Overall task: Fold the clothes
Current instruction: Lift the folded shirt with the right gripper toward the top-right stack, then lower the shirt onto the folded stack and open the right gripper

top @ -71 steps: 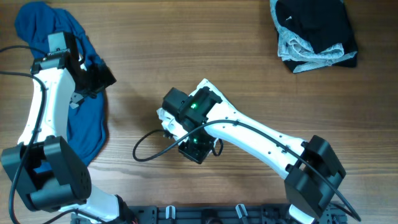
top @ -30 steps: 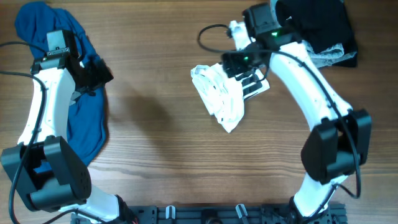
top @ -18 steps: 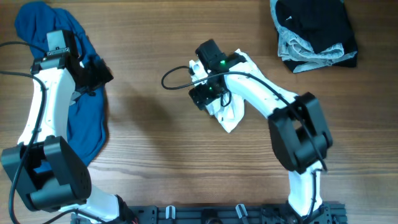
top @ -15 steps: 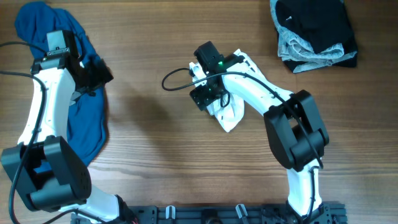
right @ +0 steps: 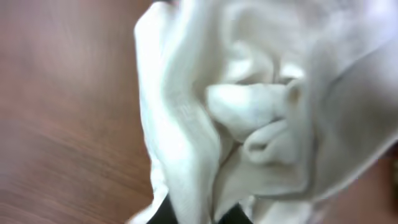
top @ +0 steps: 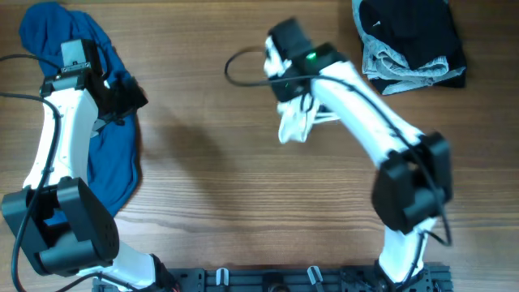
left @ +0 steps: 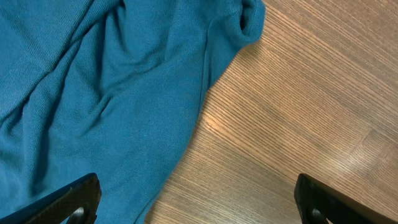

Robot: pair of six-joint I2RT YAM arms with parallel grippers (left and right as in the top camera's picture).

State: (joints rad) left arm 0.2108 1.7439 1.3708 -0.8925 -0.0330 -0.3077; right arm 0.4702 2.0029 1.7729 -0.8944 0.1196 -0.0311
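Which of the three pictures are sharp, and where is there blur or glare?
Left wrist: sharp, the blue garment weave clear, pale glare on the table. Right wrist: blurred, white cloth close and soft. Overhead: mostly sharp, right arm slightly smeared.

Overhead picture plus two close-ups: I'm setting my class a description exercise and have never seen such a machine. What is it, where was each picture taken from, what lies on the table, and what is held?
It is a two-armed robot, and each arm ends in a two-finger gripper. The wide picture comes from a camera fixed above the wooden table; each close-up comes from a camera on one wrist. On the table lie a loose blue garment, at the left, and a pile of dark clothes, top right. The left gripper is open over the blue garment's edge and holds nothing. The right gripper is shut on a bunched white garment, which fills its close-up.
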